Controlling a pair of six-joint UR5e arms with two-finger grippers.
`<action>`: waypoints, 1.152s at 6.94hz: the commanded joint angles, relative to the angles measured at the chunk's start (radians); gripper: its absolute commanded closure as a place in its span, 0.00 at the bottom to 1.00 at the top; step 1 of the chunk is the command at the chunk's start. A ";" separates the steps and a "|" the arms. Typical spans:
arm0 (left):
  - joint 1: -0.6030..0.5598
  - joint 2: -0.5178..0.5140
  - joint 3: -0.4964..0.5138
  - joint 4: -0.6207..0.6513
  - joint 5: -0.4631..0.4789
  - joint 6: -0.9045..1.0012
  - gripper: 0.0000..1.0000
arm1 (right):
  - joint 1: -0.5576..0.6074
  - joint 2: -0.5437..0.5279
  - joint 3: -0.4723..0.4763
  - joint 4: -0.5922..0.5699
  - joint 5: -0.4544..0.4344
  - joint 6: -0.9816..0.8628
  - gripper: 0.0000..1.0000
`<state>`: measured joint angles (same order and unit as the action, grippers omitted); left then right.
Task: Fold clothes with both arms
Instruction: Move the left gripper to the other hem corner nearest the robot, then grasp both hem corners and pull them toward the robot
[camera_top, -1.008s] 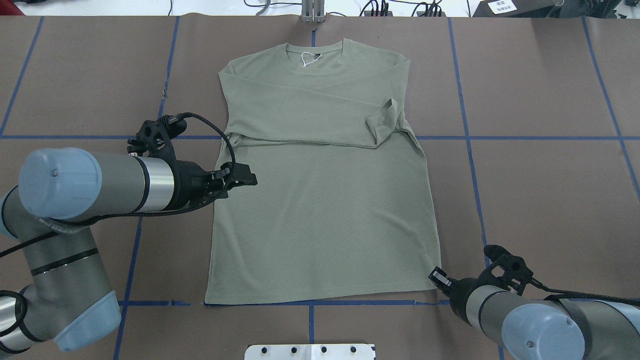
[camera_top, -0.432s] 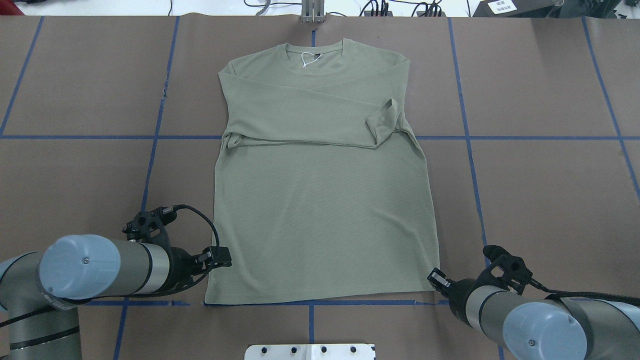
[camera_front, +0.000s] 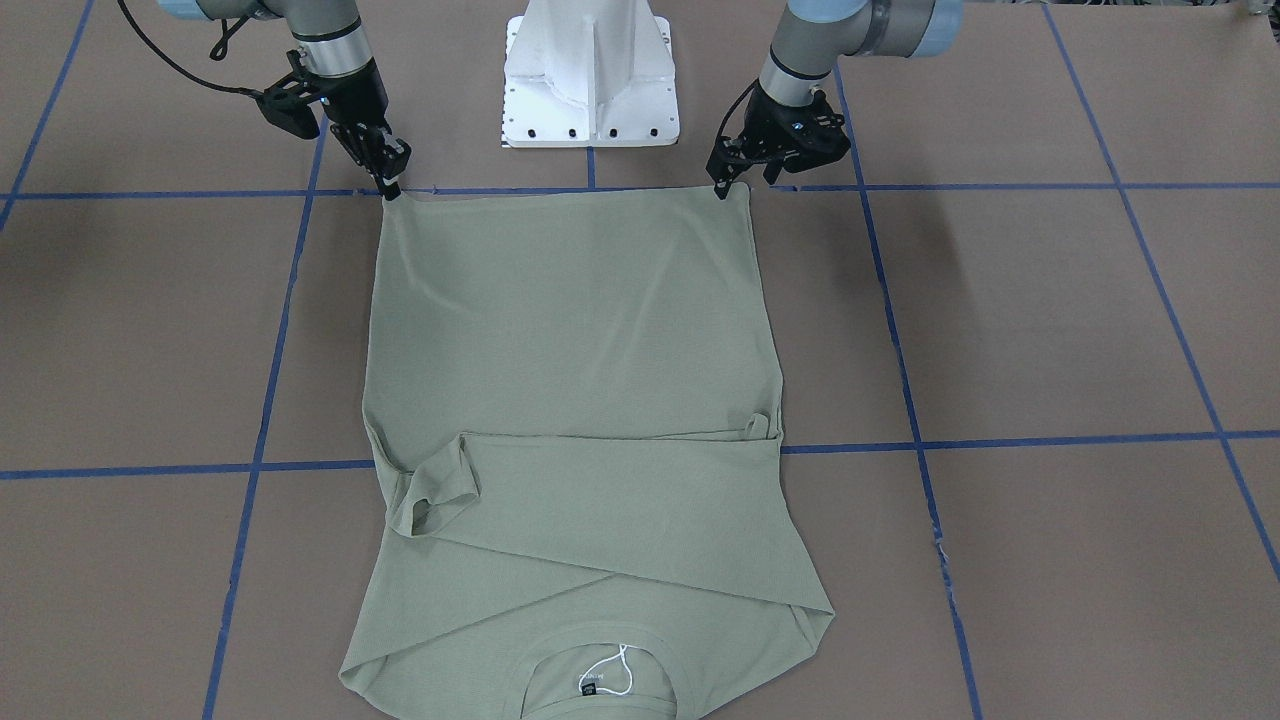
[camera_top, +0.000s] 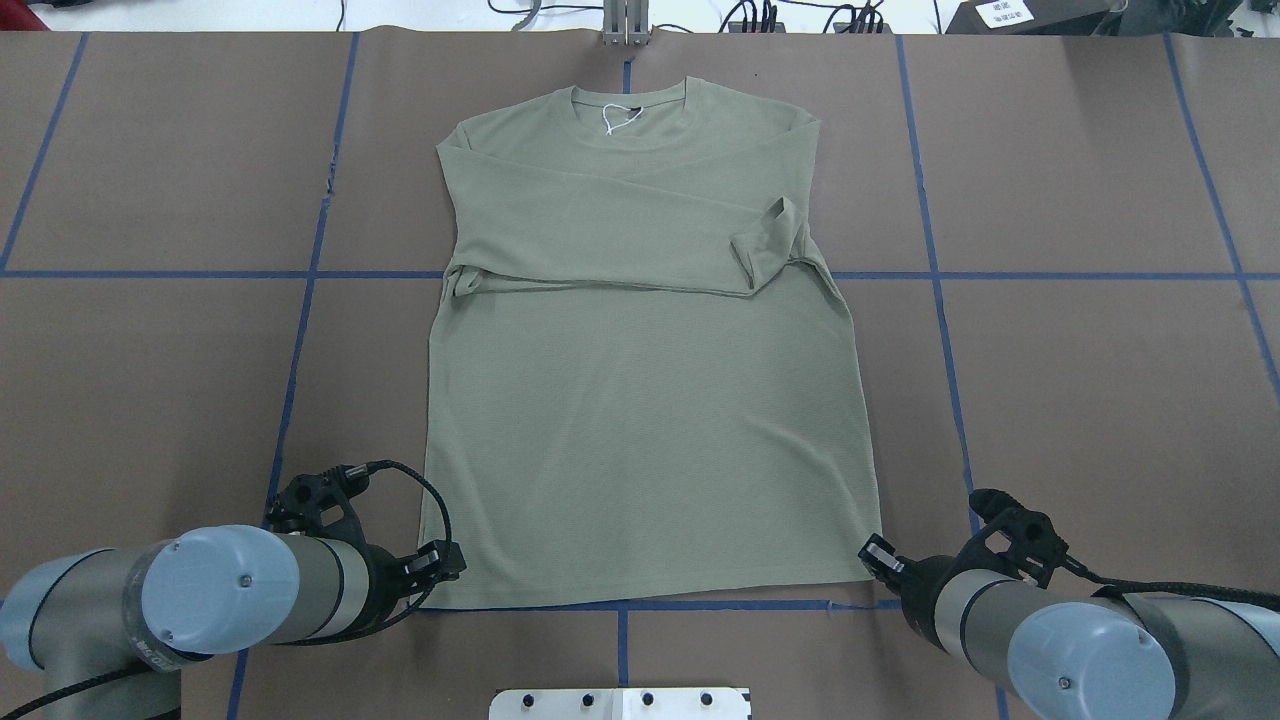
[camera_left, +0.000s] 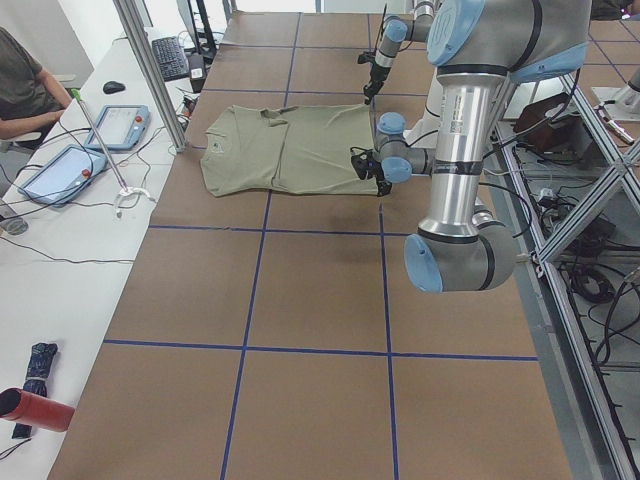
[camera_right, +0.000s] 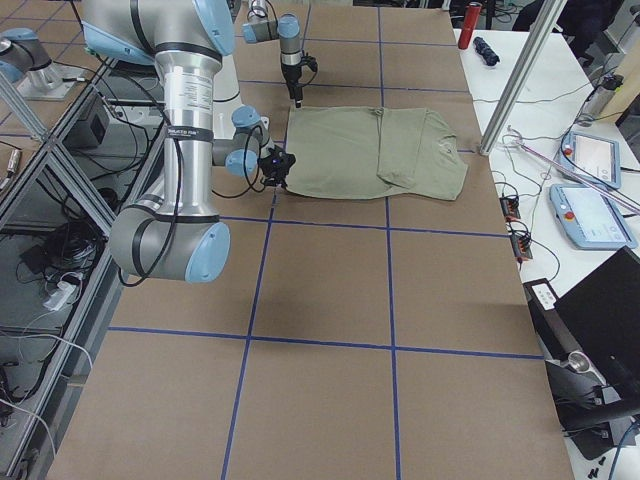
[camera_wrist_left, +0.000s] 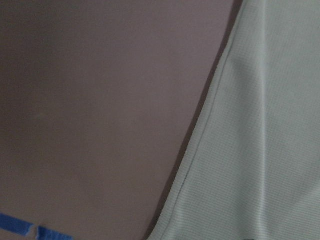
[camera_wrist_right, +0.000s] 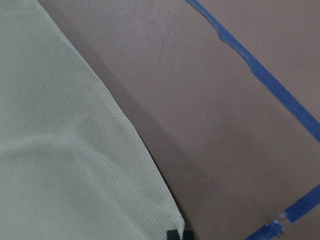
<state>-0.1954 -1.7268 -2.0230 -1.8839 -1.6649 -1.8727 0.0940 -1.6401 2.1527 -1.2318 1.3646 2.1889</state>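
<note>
Shirt (camera_top: 640, 400), sage-green knit, long-sleeved, one item. It lies flat on the brown tabletop (camera_top: 1100, 380), directly in front of the pedestal base (camera_front: 590, 75).

Orientation: the long axis runs straight away from the pedestal base. The hem is the edge nearest the base and the collar the edge farthest from it. You can see the neck label (camera_front: 589, 688) and white string (camera_front: 618, 668) at that far end. Both sleeves are already folded across the chest, with one cuff (camera_front: 430, 500) curled open on the right arm's side.

Right claw (camera_top: 872, 550): at the hem corner on its own side of the pedestal base. It is narrow, and in its wrist view the fabric corner runs in between the fingertips, so take it as pinching the shirt.

Left claw (camera_top: 445, 575): at the other hem corner, touching or just above the cloth. It has not yet closed on the fabric.

Step in hand, as judged: taking hold of both hem corners, ahead of the lengthwise fold.

Next move calls for: a confirmed pinch by the left claw, then both corners lifted together and carried away from the pedestal base toward the collar. Keep height and pace matched, so the hem lands square and the folded sleeves stay undisturbed.
</note>
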 joint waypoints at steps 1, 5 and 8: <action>0.014 -0.007 0.003 0.019 0.004 -0.008 0.26 | 0.001 -0.004 -0.001 0.000 -0.001 0.000 1.00; 0.019 -0.003 0.013 0.020 0.042 -0.006 0.35 | 0.004 -0.010 -0.002 0.000 -0.002 0.000 1.00; 0.021 -0.003 0.012 0.020 0.042 -0.008 0.75 | 0.004 -0.010 -0.002 0.000 -0.002 0.000 1.00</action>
<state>-0.1753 -1.7297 -2.0106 -1.8638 -1.6231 -1.8801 0.0981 -1.6505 2.1507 -1.2325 1.3622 2.1890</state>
